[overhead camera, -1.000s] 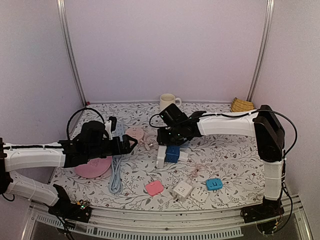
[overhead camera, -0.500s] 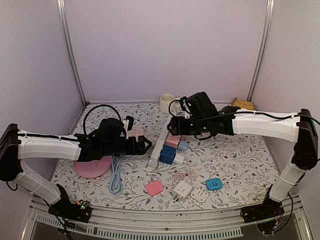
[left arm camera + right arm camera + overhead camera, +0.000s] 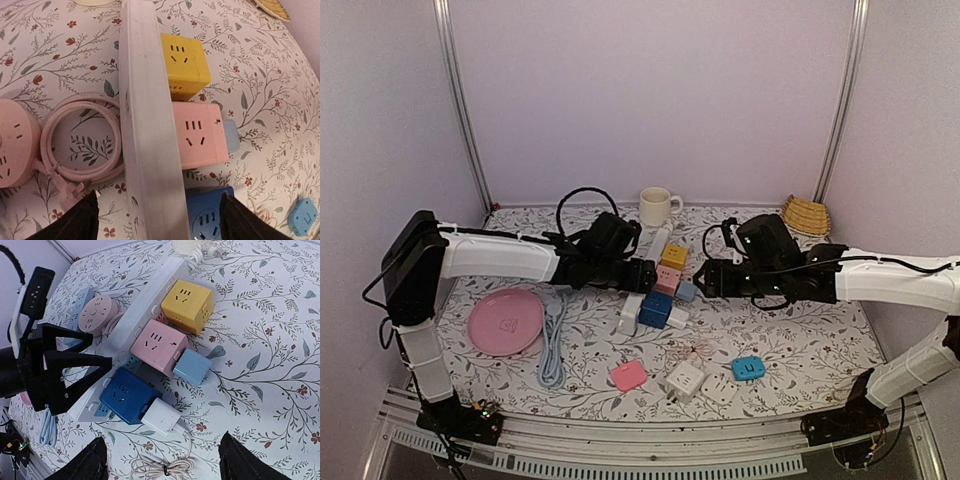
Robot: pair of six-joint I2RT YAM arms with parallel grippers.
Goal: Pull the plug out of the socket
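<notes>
Both jaws of the left gripper are straddling the white power strip, wide apart. The right gripper is hovering open, empty.

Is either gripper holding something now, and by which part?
Nothing is held. The left gripper straddles the white power strip with open fingers, not clamping it; the right gripper is open and empty.

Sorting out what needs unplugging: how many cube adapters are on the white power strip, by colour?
Yellow cube: 1
Pink cube: 1
Dark blue cube: 1
Total: 3
</notes>
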